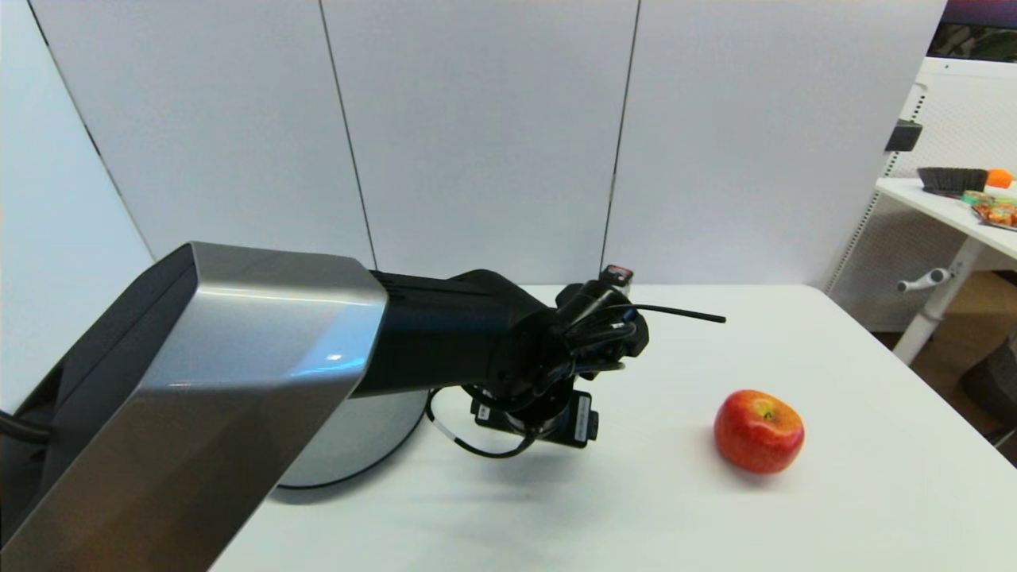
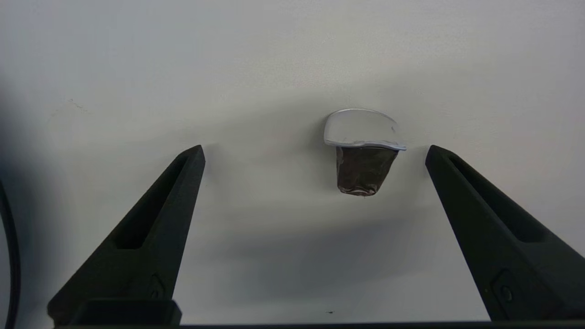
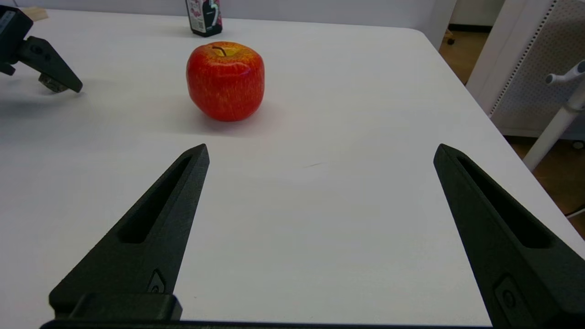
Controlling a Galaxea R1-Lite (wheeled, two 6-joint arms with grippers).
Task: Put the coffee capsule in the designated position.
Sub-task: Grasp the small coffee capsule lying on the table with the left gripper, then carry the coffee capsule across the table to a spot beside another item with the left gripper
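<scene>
The coffee capsule (image 2: 363,169) lies on its side on the white table, dark grey-brown with a silver flared rim. In the left wrist view my left gripper (image 2: 315,148) hangs over it, open, its fingertips on either side of the capsule and apart from it; the capsule sits closer to one finger. In the head view the left arm (image 1: 508,349) reaches over the table middle and hides both fingers and capsule. From the right wrist view, a left finger (image 3: 52,68) shows far off with the capsule (image 3: 51,84) under it. My right gripper (image 3: 321,148) is open and empty, low over the near table.
A red apple (image 1: 759,431) stands on the table right of the left arm, also ahead of the right gripper (image 3: 225,81). A small black, pink and white box (image 3: 204,17) stands near the table's far edge. A side table (image 1: 945,206) with clutter stands at the far right.
</scene>
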